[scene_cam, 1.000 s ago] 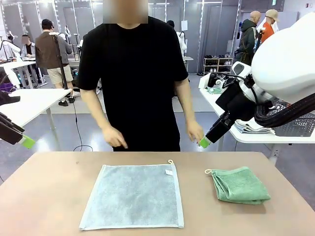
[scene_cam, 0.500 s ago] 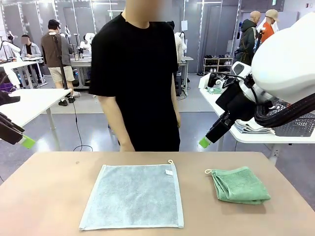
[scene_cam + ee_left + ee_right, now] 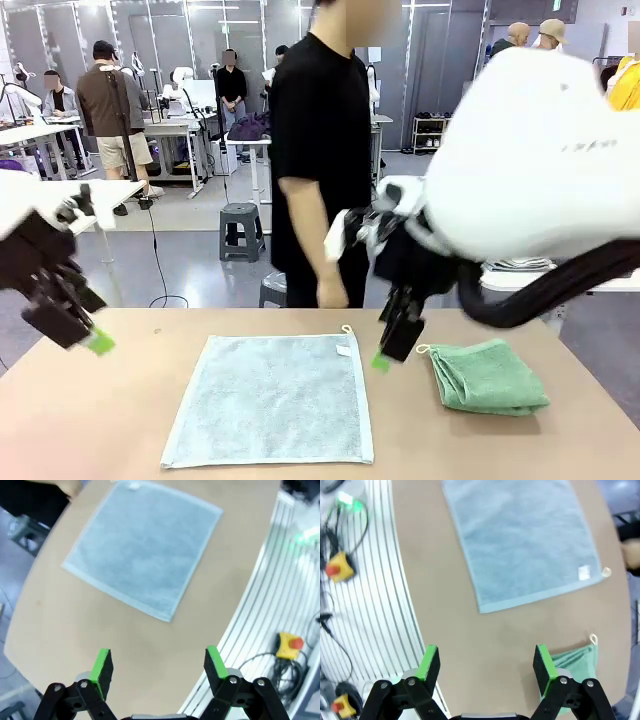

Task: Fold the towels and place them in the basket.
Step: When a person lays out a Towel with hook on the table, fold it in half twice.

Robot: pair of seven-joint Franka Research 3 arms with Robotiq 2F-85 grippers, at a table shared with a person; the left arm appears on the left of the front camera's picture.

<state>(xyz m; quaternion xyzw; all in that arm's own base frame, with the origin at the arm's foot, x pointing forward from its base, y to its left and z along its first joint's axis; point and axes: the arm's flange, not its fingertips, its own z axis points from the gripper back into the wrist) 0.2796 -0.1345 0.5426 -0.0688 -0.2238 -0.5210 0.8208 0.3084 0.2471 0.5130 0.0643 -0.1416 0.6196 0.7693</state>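
Observation:
A pale blue-grey towel (image 3: pixel 270 398) lies flat and unfolded in the middle of the table, its white tag at the far right corner. A mint green towel (image 3: pixel 490 376) lies folded to its right, loop towards the towel. My left gripper (image 3: pixel 92 340) hovers open above the table's left edge. My right gripper (image 3: pixel 382 358) hangs open between the two towels, near the flat towel's far right corner. From the left wrist, the flat towel (image 3: pixel 145 547) lies ahead of the open gripper (image 3: pixel 159 664). Below the right gripper (image 3: pixel 486 666) are the blue-grey towel (image 3: pixel 525 540) and green towel (image 3: pixel 575 662). The basket is hidden.
A person (image 3: pixel 320 150) stands side-on at the far edge, one hand (image 3: pixel 330 292) hanging near the table. Behind them is a stool (image 3: pixel 240 225). A slatted rail with a yellow stop button (image 3: pixel 289 645) runs along the table's near side.
Both arms have swung in over the table, the right one down between the towels. The person has turned sideways and drawn their hands back. The towels have not moved.

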